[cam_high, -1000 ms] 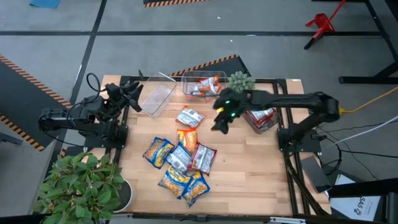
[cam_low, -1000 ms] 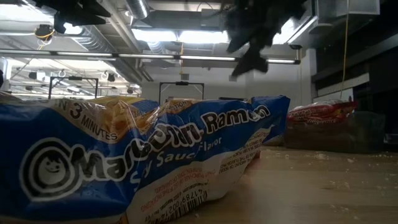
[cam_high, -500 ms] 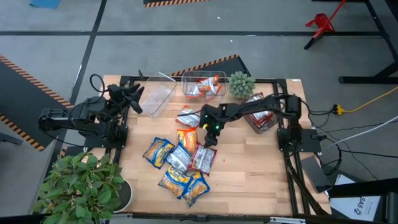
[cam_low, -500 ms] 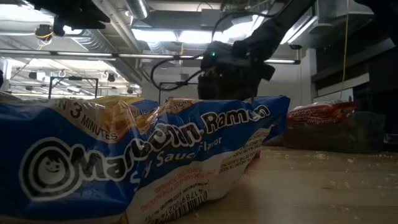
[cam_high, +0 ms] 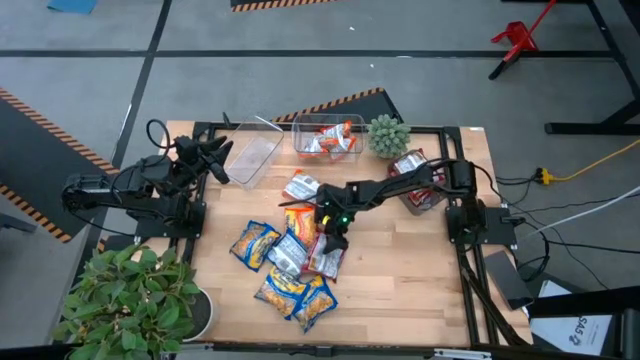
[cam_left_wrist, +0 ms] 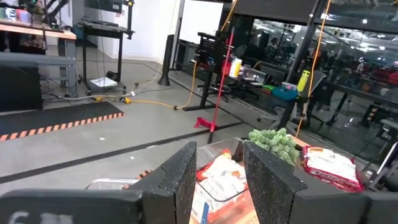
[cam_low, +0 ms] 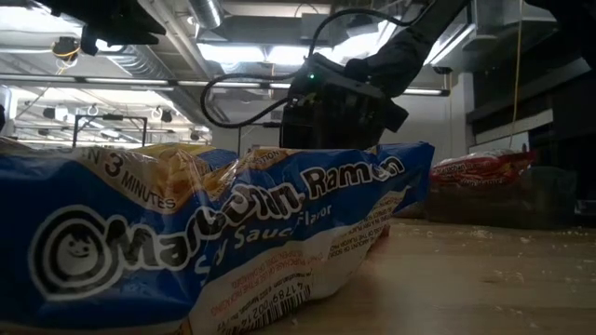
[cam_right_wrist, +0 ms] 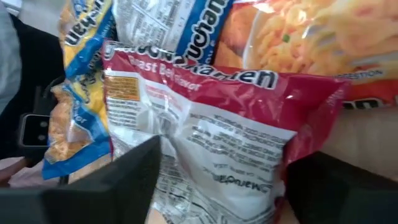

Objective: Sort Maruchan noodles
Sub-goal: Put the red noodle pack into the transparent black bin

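Observation:
A pile of Maruchan noodle packets (cam_high: 290,262) lies on the wooden table: yellow-and-blue, orange and red-and-silver ones. One more packet (cam_high: 305,188) lies apart, toward the far side. My right gripper (cam_high: 334,238) is low over the pile's right side, open. In the right wrist view its gripper (cam_right_wrist: 221,168) has one finger on each side of a red-and-silver packet (cam_right_wrist: 205,106). A yellow-and-blue packet (cam_low: 214,242) fills the low view and hides the fingertips of the right gripper (cam_low: 335,107). My left gripper (cam_high: 215,158) waits open, raised by the left bin. My right gripper comes at the red-and-silver packet (cam_right_wrist: 186,143) from above, pointing down, with one finger (cam_right_wrist: 134,171) on each side of it. The packet lies mostly on the table, beside other packets. I cannot tell whether the fingers touch it.
Three clear bins stand along the far edge: a left bin (cam_high: 250,158), a middle bin (cam_high: 322,128) holding packets, and a right bin (cam_high: 420,188) holding red packets. A small green spiky plant (cam_high: 387,133) stands between the last two. A leafy potted plant (cam_high: 140,300) is at the near left corner.
My right gripper has swung from near the far-right bins toward the table's left and near edge, and has come down onto the right side of the packet pile. The packets have not visibly moved.

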Robot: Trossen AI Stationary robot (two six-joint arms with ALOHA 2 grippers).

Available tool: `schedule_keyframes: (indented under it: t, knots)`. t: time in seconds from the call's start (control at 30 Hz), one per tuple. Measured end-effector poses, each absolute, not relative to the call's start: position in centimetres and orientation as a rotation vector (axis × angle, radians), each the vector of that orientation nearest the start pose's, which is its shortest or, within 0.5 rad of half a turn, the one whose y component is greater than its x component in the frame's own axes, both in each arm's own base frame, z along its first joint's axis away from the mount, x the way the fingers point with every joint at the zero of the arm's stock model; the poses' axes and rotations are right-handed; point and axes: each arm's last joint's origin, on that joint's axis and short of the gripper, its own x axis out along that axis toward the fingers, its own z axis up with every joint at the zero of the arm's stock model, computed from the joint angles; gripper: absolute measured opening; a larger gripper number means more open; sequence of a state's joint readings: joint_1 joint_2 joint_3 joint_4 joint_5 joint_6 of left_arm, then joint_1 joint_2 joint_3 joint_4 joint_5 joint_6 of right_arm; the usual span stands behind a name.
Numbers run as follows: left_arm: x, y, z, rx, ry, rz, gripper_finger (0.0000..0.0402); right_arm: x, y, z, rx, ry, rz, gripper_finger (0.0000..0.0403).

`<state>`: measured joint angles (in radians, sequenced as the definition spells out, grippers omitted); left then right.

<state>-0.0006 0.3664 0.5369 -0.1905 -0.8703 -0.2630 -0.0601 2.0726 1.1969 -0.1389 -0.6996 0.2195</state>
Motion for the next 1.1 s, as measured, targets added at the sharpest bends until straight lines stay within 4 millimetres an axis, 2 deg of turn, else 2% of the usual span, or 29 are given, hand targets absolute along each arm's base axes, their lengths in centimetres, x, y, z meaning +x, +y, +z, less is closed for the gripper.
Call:
schedule_keyframes:
  t: [0.23,0.3,0.53,0.73,0.9,1.1]
  knots:
    - [9.1,2.2,29.7,-0.237,-0.096,0.867,0.0127,39.6,-0.4,10.7,0.601,1.044,0.498,0.0100]
    - [9.1,2.2,29.7,-0.236,-0.095,0.867,0.0127,39.5,-0.3,10.6,0.630,1.056,0.507,0.0062]
    - [9.1,2.2,29.7,-0.235,-0.095,0.867,0.0127,39.2,-0.3,11.7,0.680,1.078,0.457,0.0056]
    - [9.1,2.2,29.7,-0.235,-0.095,0.867,0.0127,37.8,-1.4,15.5,0.567,1.067,0.300,0.0056]
    - [9.1,2.2,29.7,-0.235,-0.096,0.867,0.0127,35.0,-2.4,19.4,0.422,1.118,0.122,0.0056]
    - [9.1,2.2,29.7,-0.233,-0.091,0.868,0.0127,30.4,-3.0,23.8,0.150,1.228,-0.129,0.0056]
